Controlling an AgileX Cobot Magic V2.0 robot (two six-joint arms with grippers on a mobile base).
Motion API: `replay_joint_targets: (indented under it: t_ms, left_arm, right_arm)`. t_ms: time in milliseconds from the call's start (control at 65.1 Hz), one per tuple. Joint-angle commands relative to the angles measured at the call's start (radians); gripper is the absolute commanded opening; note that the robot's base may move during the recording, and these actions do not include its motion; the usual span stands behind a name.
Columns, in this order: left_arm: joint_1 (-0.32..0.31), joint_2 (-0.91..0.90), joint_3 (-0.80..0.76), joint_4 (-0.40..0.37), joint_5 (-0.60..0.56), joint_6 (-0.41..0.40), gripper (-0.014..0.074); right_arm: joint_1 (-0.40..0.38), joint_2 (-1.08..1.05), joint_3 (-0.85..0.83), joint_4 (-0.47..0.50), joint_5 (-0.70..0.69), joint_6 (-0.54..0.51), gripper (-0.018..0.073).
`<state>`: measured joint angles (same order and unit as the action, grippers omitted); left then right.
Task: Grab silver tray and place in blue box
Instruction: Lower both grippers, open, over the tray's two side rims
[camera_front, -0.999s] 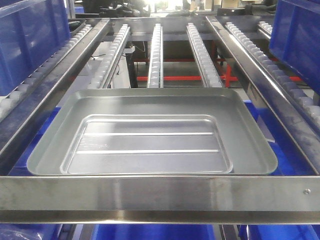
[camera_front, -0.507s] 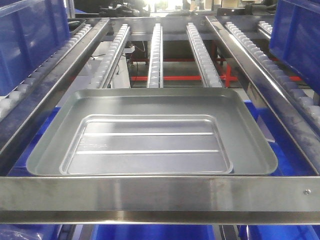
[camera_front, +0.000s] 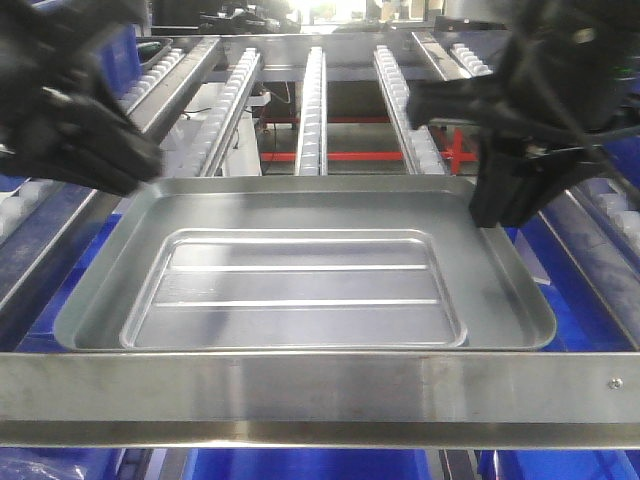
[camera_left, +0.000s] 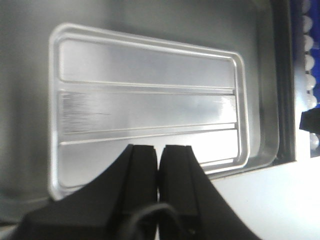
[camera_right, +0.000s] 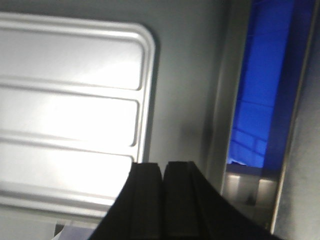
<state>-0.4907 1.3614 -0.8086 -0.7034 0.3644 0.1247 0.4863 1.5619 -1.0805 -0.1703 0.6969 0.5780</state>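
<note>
The silver tray (camera_front: 300, 270) lies flat on the rack, its recessed panel and two ridges facing up. It also fills the left wrist view (camera_left: 150, 90) and the right wrist view (camera_right: 75, 110). Blue plastic of the blue box (camera_front: 580, 300) shows beneath and beside the tray, and as a strip past the tray's rim (camera_right: 260, 100). My left gripper (camera_front: 140, 165) hovers over the tray's far left corner, shut and empty (camera_left: 159, 147). My right gripper (camera_front: 495, 215) hangs over the far right corner, also shut with nothing in it (camera_right: 162, 164).
A broad steel rail (camera_front: 320, 385) crosses in front of the tray. Roller tracks (camera_front: 312, 110) run away behind it, with steel side rails (camera_front: 590, 250) on both sides. A red bar (camera_front: 350, 157) lies lower down at the back.
Both arms have come into the front view, one over each far corner of the tray; before, neither showed. The tray has not moved.
</note>
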Motion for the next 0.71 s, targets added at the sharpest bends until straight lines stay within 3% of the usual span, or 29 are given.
replay_joint_targets:
  t_ms: [0,184,307,384,523,615,692]
  left_arm:
    - [-0.03,0.049,-0.078,0.063,-0.049,-0.113,-0.0006]
    - [-0.037,0.176,-0.203,0.264,0.058,-0.307,-0.0006]
    - [-0.037,0.213,-0.269,0.345,0.12,-0.327,-0.0006]
    - [-0.037,0.232,-0.321,0.424,0.206,-0.395,-0.0006]
    - [-0.063,0.255,-0.389,0.677,0.316,-0.638,-0.0006]
    - [-0.104,0.263,-0.411,0.908,0.372,-0.823,-0.0006]
    - [-0.128,0.265,-0.412,0.976,0.396,-0.893,-0.0006]
  right_arm:
    - [0.01,0.007,-0.072,-0.102,0.003,0.098,0.0057]
    - [0.013,0.061,-0.106,-0.084,-0.009,0.098,0.0057]
    - [0.013,0.071,-0.106,-0.051,-0.014,0.098,0.0057]
    - [0.013,0.071,-0.106,-0.033,-0.017,0.098,0.0057]
    - [0.013,0.071,-0.106,0.003,-0.025,0.098,0.0057]
    - [0.013,0.071,-0.106,0.012,-0.037,0.098,0.0057]
    - [0.013,0.071,-0.106,0.011,-0.041,0.097,0.0057]
